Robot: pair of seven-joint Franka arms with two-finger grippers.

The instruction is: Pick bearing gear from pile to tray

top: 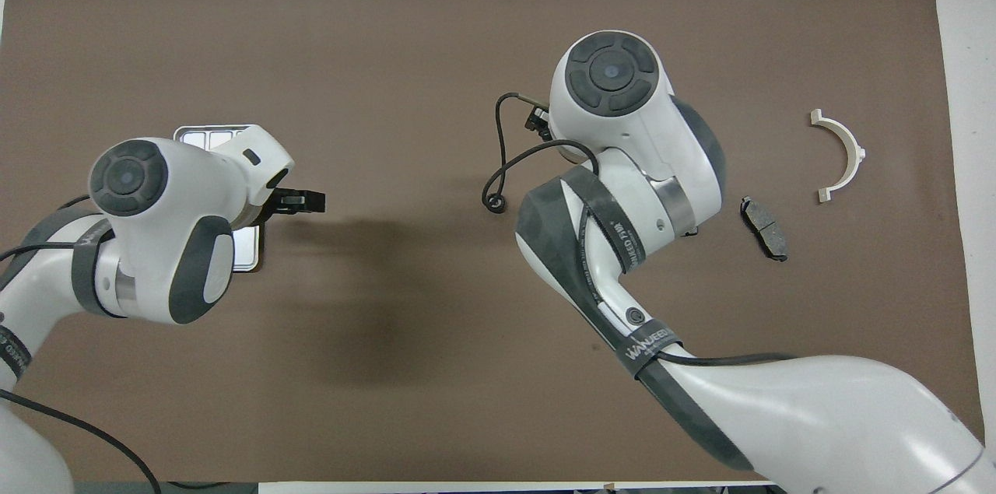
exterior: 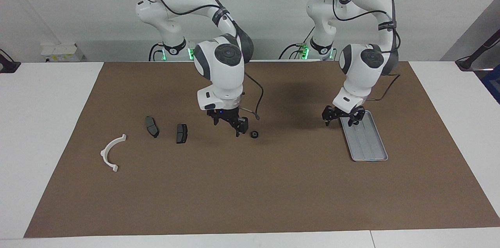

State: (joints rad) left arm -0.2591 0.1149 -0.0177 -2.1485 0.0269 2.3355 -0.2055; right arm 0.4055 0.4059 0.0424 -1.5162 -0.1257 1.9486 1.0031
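Note:
The bearing gear point(exterior: 254, 134), a small black round piece, lies on the brown mat between the pile and the tray. My right gripper point(exterior: 229, 126) is open and empty, high over the mat, on the pile's side of the gear. Two dark grey brake pads point(exterior: 152, 126) point(exterior: 181, 133) and a white plastic arc point(exterior: 111, 153) lie toward the right arm's end. The silver-grey tray point(exterior: 365, 142) is empty. My left gripper point(exterior: 341, 120) is open and empty beside the tray's inner long side, about halfway along it. In the overhead view the gear shows to the left of my right arm, by the cable.
The brown mat point(exterior: 250, 193) covers most of the white table. A loose black cable point(exterior: 258, 103) hangs from my right wrist close to the gear. The overhead view shows the gear, the arc point(top: 840, 155), one brake pad point(top: 764, 227) and part of the tray point(top: 206, 138).

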